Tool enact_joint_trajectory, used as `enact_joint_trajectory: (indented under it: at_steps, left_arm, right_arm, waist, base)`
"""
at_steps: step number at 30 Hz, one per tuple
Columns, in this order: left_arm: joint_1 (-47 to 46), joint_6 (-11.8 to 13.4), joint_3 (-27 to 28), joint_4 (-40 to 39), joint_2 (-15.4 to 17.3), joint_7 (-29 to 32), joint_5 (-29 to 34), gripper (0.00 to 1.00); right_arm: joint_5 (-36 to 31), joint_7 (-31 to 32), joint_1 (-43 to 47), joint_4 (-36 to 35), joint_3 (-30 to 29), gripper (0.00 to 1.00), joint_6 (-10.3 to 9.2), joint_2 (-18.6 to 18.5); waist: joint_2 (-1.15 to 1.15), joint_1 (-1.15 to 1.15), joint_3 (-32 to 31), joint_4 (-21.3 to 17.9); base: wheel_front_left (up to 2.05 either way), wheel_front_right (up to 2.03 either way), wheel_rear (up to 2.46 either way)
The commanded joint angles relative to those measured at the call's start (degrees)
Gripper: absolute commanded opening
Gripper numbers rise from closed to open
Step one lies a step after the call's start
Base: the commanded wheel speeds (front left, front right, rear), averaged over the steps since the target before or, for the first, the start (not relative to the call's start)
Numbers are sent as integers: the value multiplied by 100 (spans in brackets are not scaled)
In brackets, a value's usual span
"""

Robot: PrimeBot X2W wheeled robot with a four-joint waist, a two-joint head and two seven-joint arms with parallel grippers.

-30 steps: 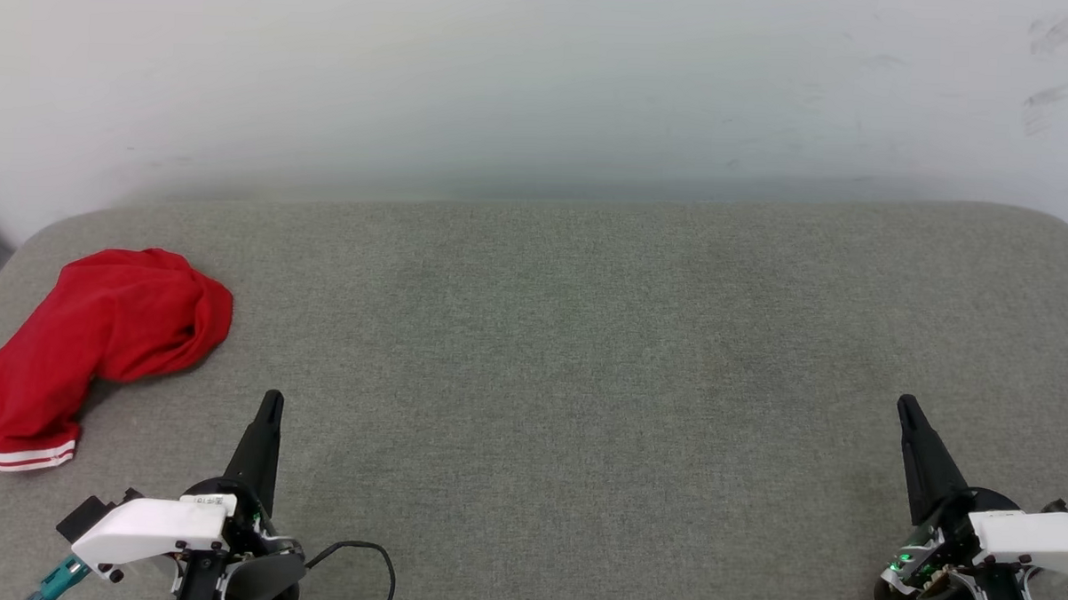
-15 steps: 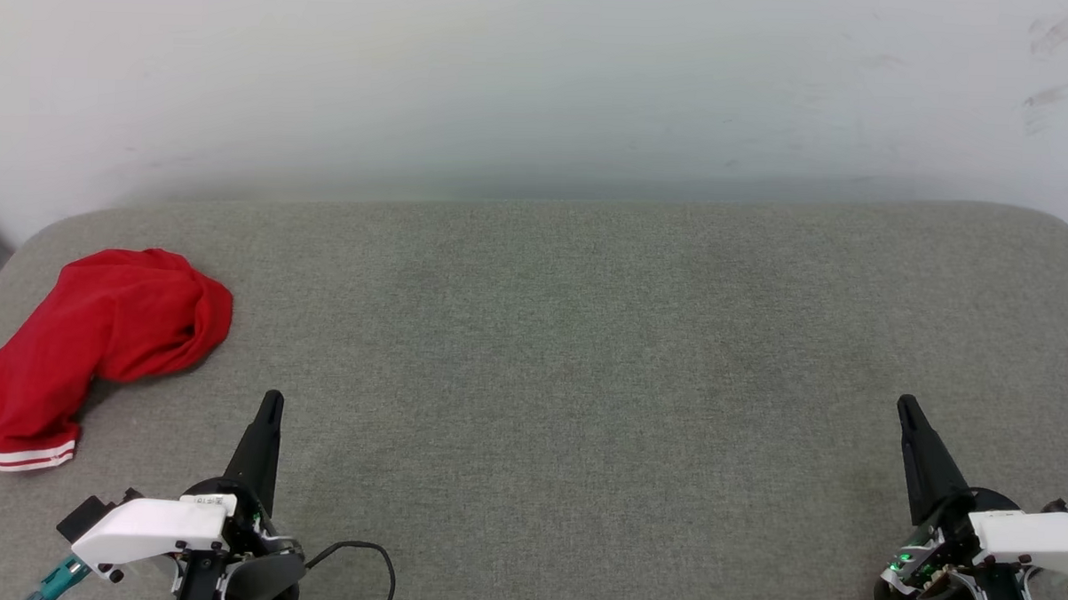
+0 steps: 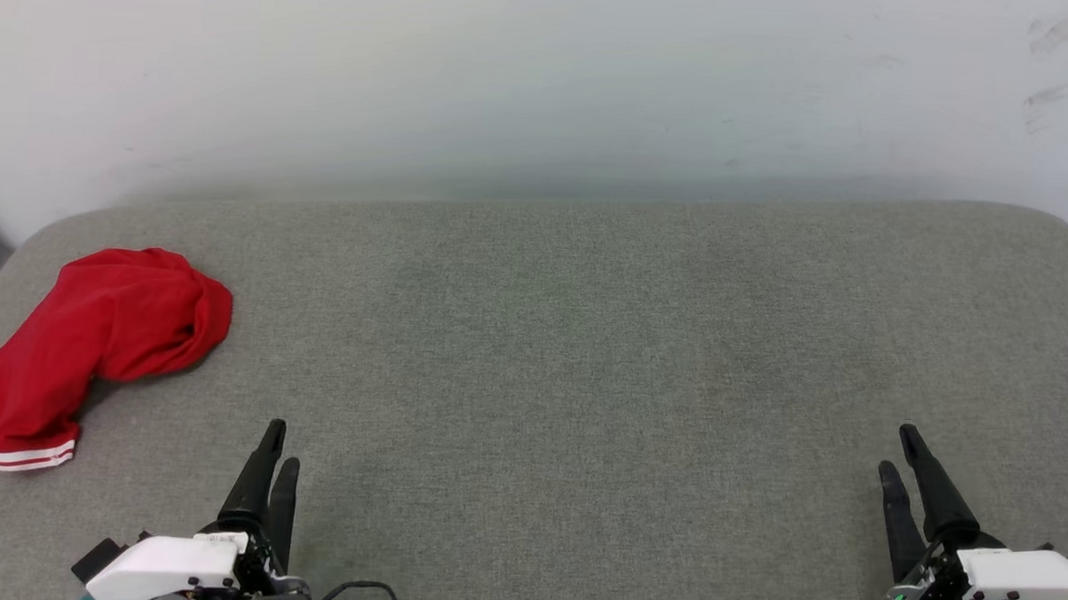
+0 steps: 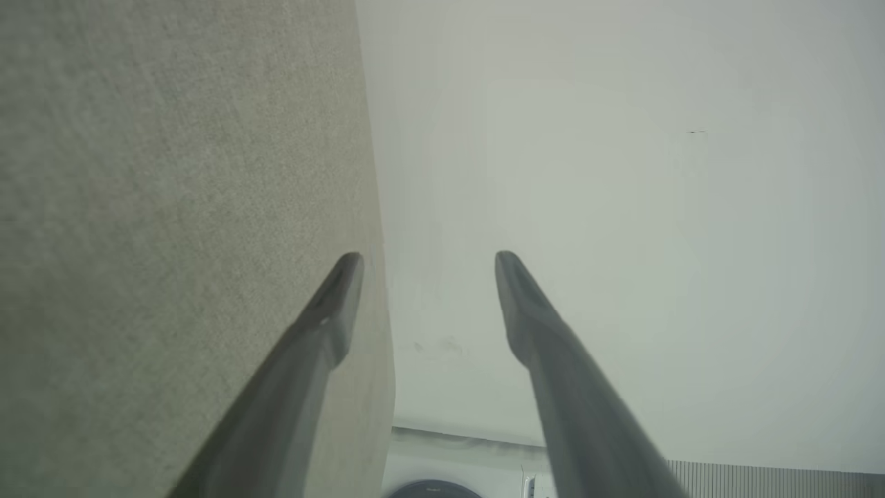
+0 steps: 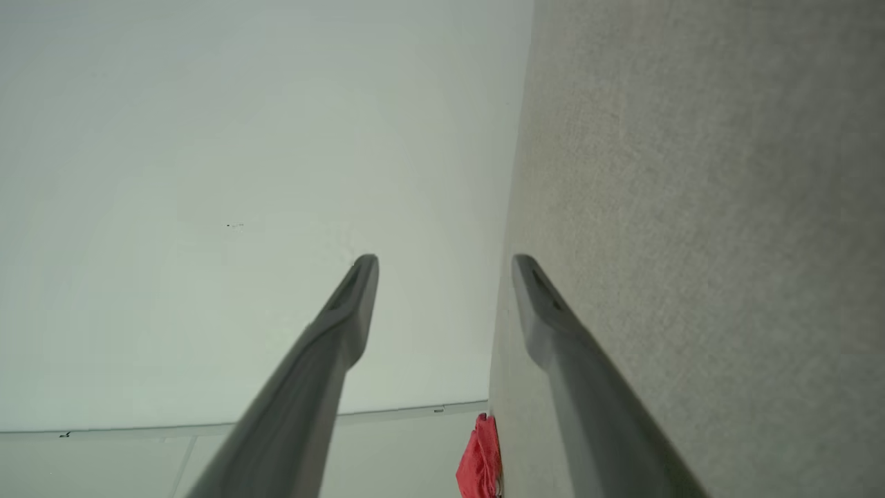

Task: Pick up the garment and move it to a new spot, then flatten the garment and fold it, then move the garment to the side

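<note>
Red cloth, the garment [image 3: 107, 321], lies crumpled on the grey fabric bench [image 3: 586, 337]. It is ahead of the left fingers [image 3: 278, 446] and off to their left, well apart from their tips. A red-and-white striped hem shows at the end farther from those fingers. The left fingers stand parted with a clear gap, gripping nothing. The right fingers [image 3: 904, 449] are parted the same way and hold nothing, far across the bench from the garment. Beyond both pairs of tips rises a pale wall [image 3: 541, 87].
</note>
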Motion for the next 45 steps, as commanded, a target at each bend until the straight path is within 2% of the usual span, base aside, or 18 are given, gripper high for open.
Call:
enact_joint_trajectory:
  at_steps: [1, 18, 22, 30, 31, 34, 45]
  left_arm:
    - [-58, -5, -33, -108, 3, -62, 37, 100]
    - [157, -8, 16, -339, 7, -502, 577, 100]
    - [184, -9, 211, -454, 8, -601, 1019, 100]
    - [213, -10, 487, -638, 10, -786, 1747, 100]
    - [199, 30, 626, -746, 10, -850, 1998, 100]
    - [204, 112, 674, -940, 11, -914, 2412, 100]
    - [328, 677, 74, -1897, 13, -1132, 4249, 100]
  right_arm:
    - [-52, -65, -53, -109, 48, 100, 0, 0]
    - [-725, -509, 104, -282, 182, 100, 0, 3]
    - [-1033, -607, 122, -326, 174, 100, 0, 3]
    - [-2229, -790, 104, -598, 19, 100, 0, 4]
    - [-2748, -857, 102, -761, 28, 100, 0, 4]
    - [-3292, -921, 95, -949, 54, 100, 0, 4]
    - [-5155, -1137, 89, -1561, 295, 100, 0, 4]
  waist:
    - [0, 0, -2, -3]
    - [0, 0, -17, -30]
    - [0, 0, -19, -41]
    - [0, 0, -7, -68]
    - [0, 0, -3, -78]
    - [0, 0, 1, -92]
    - [0, 0, 26, -121]
  base:
    - [0, 0, 0]
    - [0, 0, 0]
    - [0, 0, 0]
    - [0, 0, 0]
    - [0, 0, 0]
    - [0, 0, 0]
    - [0, 0, 0]
